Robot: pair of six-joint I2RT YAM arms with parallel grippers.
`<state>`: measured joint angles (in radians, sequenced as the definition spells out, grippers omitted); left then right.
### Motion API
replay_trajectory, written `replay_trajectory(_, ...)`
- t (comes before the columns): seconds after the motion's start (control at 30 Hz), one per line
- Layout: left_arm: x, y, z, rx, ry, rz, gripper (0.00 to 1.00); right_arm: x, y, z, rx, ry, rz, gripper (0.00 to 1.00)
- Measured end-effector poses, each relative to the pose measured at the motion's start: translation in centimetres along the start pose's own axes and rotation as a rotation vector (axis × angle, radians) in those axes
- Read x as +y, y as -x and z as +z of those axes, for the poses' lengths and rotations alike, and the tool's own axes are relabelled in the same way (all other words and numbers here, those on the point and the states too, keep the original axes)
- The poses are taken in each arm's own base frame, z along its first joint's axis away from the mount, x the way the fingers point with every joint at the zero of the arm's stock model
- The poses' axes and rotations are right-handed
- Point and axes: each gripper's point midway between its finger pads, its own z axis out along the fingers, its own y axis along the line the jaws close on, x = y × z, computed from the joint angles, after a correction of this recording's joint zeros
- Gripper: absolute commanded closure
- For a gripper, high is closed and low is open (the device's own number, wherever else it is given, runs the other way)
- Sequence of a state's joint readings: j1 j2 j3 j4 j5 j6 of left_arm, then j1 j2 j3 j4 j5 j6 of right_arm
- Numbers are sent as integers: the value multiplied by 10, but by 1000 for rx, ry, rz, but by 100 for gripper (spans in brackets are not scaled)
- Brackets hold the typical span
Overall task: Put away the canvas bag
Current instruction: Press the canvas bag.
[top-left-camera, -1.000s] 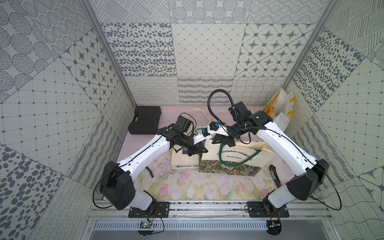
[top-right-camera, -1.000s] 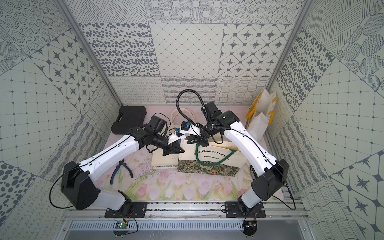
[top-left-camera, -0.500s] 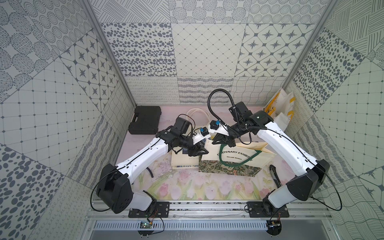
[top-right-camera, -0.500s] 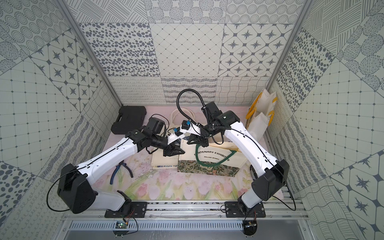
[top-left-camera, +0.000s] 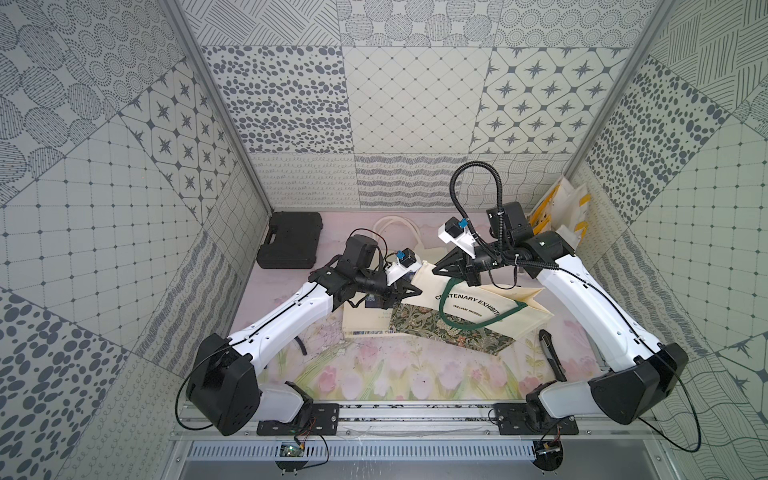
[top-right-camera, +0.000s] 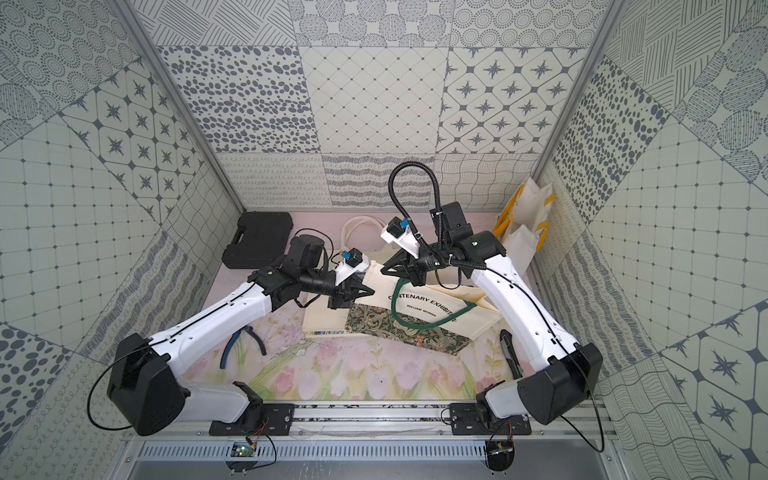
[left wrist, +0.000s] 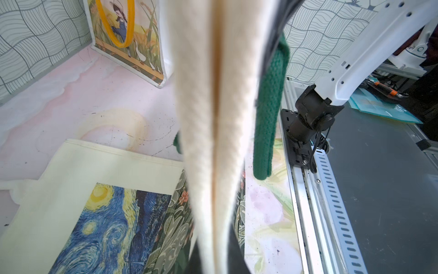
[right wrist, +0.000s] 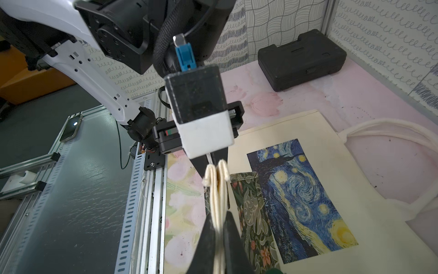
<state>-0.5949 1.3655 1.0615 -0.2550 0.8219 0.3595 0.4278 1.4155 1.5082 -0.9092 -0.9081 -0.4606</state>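
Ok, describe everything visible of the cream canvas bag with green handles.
The cream canvas bag with green handles bears black lettering including WILLIAM MORRIS above a floral band. It is partly lifted: the right claw is shut on its folded top edge, and the left claw meets the bag's left side edge, grip unclear. Its lower corner overlaps a flat cream bag with a starry-night print.

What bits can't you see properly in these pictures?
- Pliers: in a top view, the left arm covers all but one handle.
- Painting bag: in both top views, mostly under the lifted bag and left gripper.
- Middle of the left wrist view: the lifted bag's cloth is too close, blurred, and blocks what is behind it.
- Dark tool by the right arm: too small to name.
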Motion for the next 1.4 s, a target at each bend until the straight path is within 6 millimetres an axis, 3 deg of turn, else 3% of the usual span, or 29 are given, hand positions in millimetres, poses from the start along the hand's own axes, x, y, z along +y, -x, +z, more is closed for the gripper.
replay_trajectory(0.1, 1, -6, 1, 6, 9, -17, 70, -8, 12, -11, -41, -30, 2, 100)
replay_trajectory(0.23, 2, -6, 2, -3, 11, -23, 99, -9, 20, -18, -58, -42, 12, 100)
replay_trajectory(0.3, 2, -4, 2, -10, 11, -17, 100, -10, 21, -20, -61, -47, 18, 100)
replay_trajectory(0.4, 3, -2, 2, -16, 14, -10, 77, -11, 21, -21, -63, -54, 26, 100)
replay_trajectory(0.43, 3, -2, 2, -16, 16, -9, 76, -13, 22, -23, -67, -62, 28, 100)
replay_trajectory(0.47, 3, -3, 2, -12, 16, -13, 78, -15, 24, -25, -72, -70, 28, 100)
replay_trajectory(0.57, 3, -3, 2, -12, 18, -18, 100, -21, 29, -31, -89, -100, 27, 100)
replay_trajectory(0.67, 2, -1, 3, -15, 17, -9, 100, -22, 29, -33, -88, -110, 41, 100)
replay_trajectory(0.7, 2, -1, 4, -15, 17, -8, 93, -23, 29, -33, -89, -112, 45, 100)
replay_trajectory(0.73, 1, -1, 4, -15, 16, -8, 72, -23, 29, -34, -89, -114, 49, 100)
replay_trajectory(0.77, 1, -1, 4, -15, 17, -3, 63, -24, 28, -34, -87, -118, 50, 100)
replay_trajectory(0.9, -1, -8, 6, 9, 10, -29, 61, -33, 38, -45, -119, -176, 20, 100)
replay_trajectory(0.93, -2, -10, 6, 15, 9, -34, 62, -34, 42, -50, -130, -192, 7, 100)
replay_trajectory(0.97, -2, -12, 7, 18, 10, -37, 75, -33, 44, -53, -136, -202, -1, 100)
replay_trajectory(1.0, -2, -14, 7, 22, 11, -48, 100, -32, 46, -56, -141, -209, -9, 100)
replay_trajectory(1.17, -2, -16, 8, 18, 14, -37, 100, -29, 47, -58, -145, -215, -14, 100)
replay_trajectory(1.23, -2, -17, 8, 17, 14, -36, 67, -29, 46, -58, -141, -215, -9, 100)
replay_trajectory(1.27, -2, -16, 8, 16, 14, -34, 64, -29, 46, -58, -141, -217, -10, 100)
replay_trajectory(1.3, -2, -17, 8, 19, 15, -40, 66, -31, 46, -59, -142, -223, -13, 100)
replay_trajectory(1.37, -3, -22, 8, 34, 15, -60, 100, -33, 46, -61, -142, -237, -17, 100)
replay_trajectory(1.4, -3, -23, 8, 38, 16, -62, 100, -34, 46, -61, -140, -242, -18, 100)
